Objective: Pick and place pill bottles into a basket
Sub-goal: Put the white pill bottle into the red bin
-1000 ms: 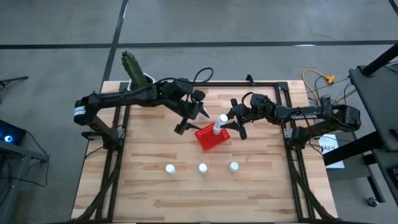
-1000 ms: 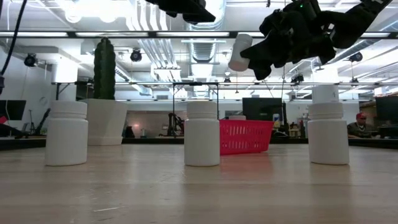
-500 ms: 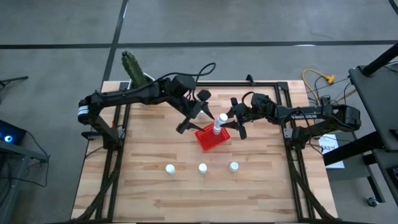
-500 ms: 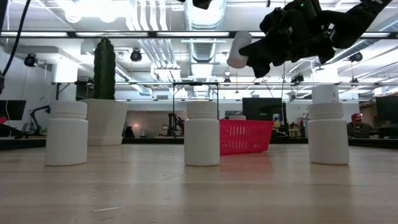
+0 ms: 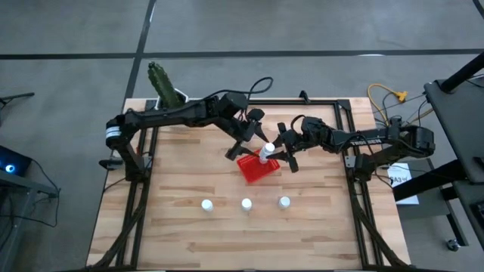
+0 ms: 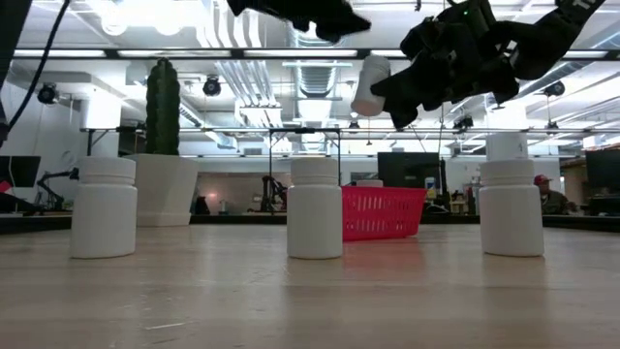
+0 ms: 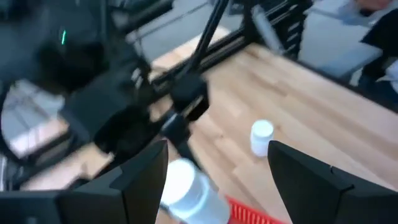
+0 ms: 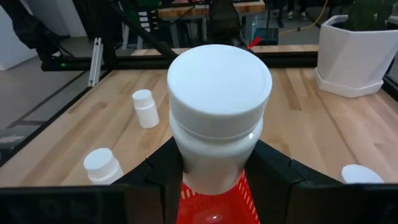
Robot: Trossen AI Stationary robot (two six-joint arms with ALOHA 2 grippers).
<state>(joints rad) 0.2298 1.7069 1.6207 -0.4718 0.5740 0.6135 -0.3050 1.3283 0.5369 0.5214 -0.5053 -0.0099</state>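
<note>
My right gripper (image 5: 277,153) is shut on a white pill bottle (image 5: 266,152) held in the air over the red basket (image 5: 257,168). It also shows in the low view (image 6: 371,85) and the right wrist view (image 8: 219,118). My left gripper (image 5: 246,140) is open and empty, high up just left of that bottle; in the left wrist view (image 7: 217,149) its fingers stand wide apart. Three more pill bottles (image 5: 206,204) (image 5: 246,203) (image 5: 284,202) stand upright in a row on the table, nearer than the basket. My right gripper pinches the bottle's body just below the cap (image 8: 214,158) between its two fingers (image 8: 166,171), one on each side. The fingers come from the table's right side, slanting down. The bottle is lifted clear above the basket, cap up and slightly tilted.
A white pot with a cactus (image 5: 165,87) stands at the table's far left corner; it also shows in the low view (image 6: 165,184). Bare wood lies left, right and in front of the bottle row. Black frame rails (image 5: 344,121) run along the table's edges.
My left gripper has moved toward the table's right edge, closer to the held bottle and the basket, staying open. My right gripper has kept the bottle over the basket with almost no movement.
</note>
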